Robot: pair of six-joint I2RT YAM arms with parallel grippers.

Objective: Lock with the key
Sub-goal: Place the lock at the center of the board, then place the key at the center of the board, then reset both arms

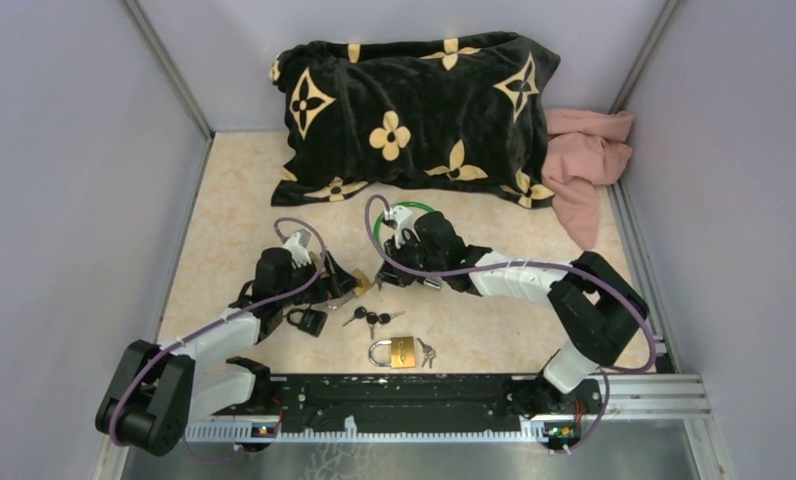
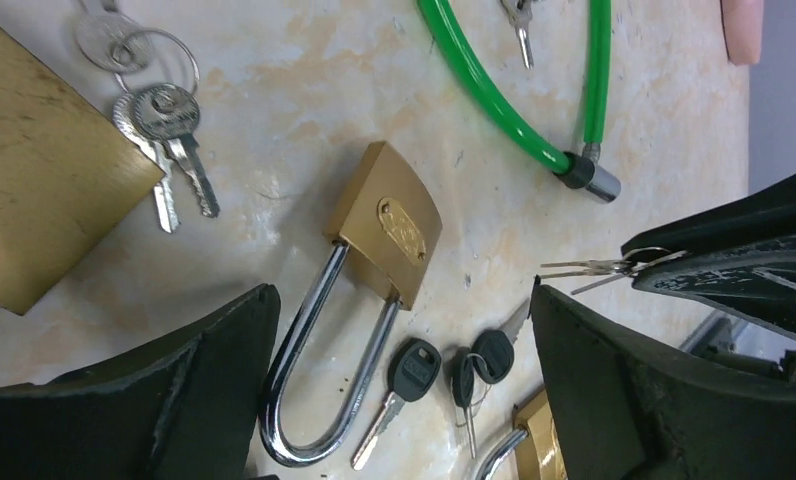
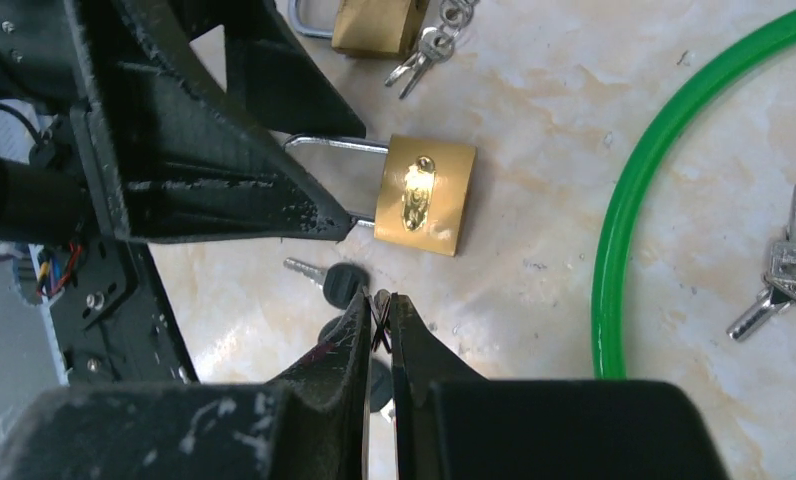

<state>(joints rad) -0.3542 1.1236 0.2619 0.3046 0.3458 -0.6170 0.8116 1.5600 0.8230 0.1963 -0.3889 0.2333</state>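
**Right claw** (image 3: 379, 305): clenched. The two fingers stand almost together and pinch a small key bunch (image 2: 586, 268) at their tips. In the left wrist view the thin silver blades project from those tips, lying roughly level with the table (image 2: 304, 80).

**Left claw** (image 2: 402, 300): released. Its fingers (image 2: 204, 390) are spread wide and grip nothing. They straddle the brass padlock (image 2: 389, 225), one on each side of the shackle (image 2: 299, 400). Contact with the shackle cannot be confirmed.

**Padlock position:** it lies flat on the table between the two claws, just beyond the right claw's tips.
- Its long axis runs with the shackle end toward the left wrist and the body end away from it.
- In the right wrist view this axis lies across the right claw's line – body to the right, shackle passing under a left finger.
- The keyhole face is not visible. It is judged to be the body end opposite the shackle.
- Whether the shackle is latched cannot be read.

**Critical relation:** the held key sits beside the body's long flank, not in front of its end face. The right arm carries the key and is close, but the blade probably has to be brought round and aligned with the long axis. The padlock is unheld and would likely slide under insertion – a left-claw grip seems necessary first.

**Surroundings:** black-headed keys (image 2: 414, 365) lie just beside the shackle. A green cable lock (image 2: 494, 110) lies beyond the body.
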